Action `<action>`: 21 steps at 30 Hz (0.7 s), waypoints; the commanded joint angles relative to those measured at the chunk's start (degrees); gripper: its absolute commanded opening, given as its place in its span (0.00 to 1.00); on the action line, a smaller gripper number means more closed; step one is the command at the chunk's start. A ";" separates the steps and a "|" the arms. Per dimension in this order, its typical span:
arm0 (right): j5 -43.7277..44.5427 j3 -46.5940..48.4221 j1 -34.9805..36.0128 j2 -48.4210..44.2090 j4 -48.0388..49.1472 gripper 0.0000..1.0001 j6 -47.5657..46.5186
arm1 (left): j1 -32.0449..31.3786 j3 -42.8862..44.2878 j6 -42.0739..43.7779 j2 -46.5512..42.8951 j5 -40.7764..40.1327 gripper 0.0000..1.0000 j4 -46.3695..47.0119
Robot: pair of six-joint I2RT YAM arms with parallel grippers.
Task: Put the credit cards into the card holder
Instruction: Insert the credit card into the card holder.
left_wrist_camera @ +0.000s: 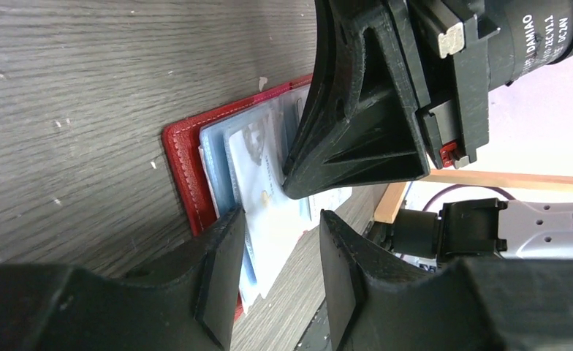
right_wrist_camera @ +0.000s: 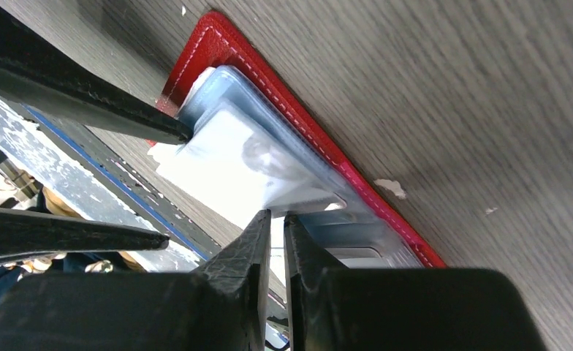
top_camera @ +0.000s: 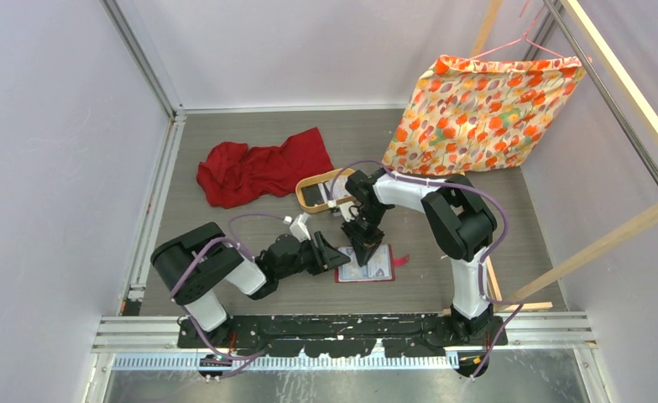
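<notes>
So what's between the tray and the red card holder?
The right end effector, tips down on the card holder, wooden tray behind it. The top view shows this.

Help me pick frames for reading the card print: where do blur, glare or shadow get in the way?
Top external: evenly lit and sharp, but the card holder is too small for print. Left wrist: table grain and credit card moderately sharp, background at right blown out. Right wrist: the credit card is blurred and washed pale, and the right gripper is soft and dark.
</notes>
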 commanded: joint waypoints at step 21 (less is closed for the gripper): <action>-3.14 1.32 -2.26 -4.38 2.86 0.20 -2.87 | -0.54 6.30 -0.59 3.49 4.48 0.12 -3.21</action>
